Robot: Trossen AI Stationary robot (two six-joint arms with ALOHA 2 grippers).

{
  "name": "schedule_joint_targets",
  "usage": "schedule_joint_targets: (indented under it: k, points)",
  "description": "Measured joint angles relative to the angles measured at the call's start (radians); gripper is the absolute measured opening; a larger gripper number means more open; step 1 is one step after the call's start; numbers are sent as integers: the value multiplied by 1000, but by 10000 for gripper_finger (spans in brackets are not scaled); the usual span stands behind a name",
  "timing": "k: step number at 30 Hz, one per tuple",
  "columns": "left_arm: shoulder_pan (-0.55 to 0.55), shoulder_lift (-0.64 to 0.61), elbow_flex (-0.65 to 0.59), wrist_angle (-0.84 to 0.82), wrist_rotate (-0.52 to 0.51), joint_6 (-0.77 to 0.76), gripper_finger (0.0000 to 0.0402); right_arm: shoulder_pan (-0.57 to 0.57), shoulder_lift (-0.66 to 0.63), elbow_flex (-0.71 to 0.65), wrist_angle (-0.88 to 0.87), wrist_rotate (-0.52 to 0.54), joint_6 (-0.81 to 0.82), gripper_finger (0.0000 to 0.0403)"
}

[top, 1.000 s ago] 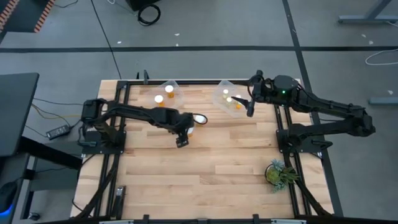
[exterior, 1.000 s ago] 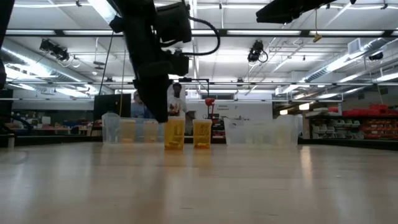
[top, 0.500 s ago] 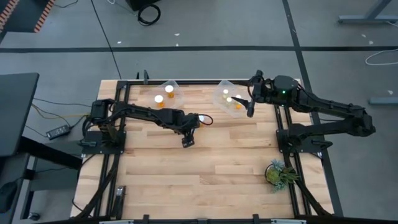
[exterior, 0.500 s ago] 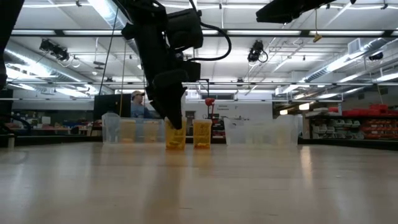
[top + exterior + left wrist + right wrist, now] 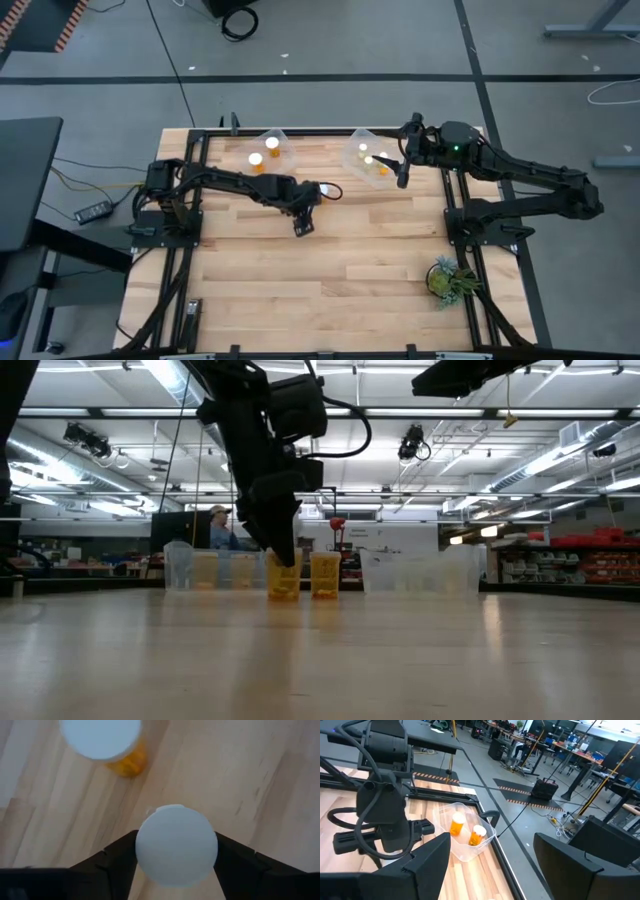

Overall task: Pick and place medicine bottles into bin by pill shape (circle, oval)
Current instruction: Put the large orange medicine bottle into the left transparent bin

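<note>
Left wrist view: we see the left gripper [image 5: 176, 851] with its fingers [image 5: 117, 857] on either side of a bottle's white cap [image 5: 176, 844]; they look to be touching it or nearly so, so we judge it is closing on this bottle, though a firm grasp is not certain.
Neighbour bottle: a second bottle [image 5: 112, 745] stands just beside on the tabletop [image 5: 260, 780]; the low view shows the pair [image 5: 325, 575] side by side under the arm.
Left bin: near the far edge, holding two bottles [image 5: 272, 145].
Right bin: near the far edge, with bottles [image 5: 367, 153] inside; the right gripper [image 5: 402, 178] hangs just beside it, fingers spread, holding nothing.
Risk, slip: we think the smooth round cap could slide out if the fingers pinch only the cap and not the body.
Risk, knock: we judge that a sideways lift could tip the neighbour, since it stands so close.
Risk, wrong bin: pill shape cannot be read from any view here, so a mistaken sort is possible.
Risk, drop: release too high over the bin could make the bottle bounce or topple the ones inside.
</note>
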Motion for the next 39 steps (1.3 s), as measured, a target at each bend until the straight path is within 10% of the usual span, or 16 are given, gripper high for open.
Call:
schedule_joint_targets:
  k: [39]
  points:
    - [273,-51,234,-517,-47,167,215,4,0,0,-14,-8,-23,294]
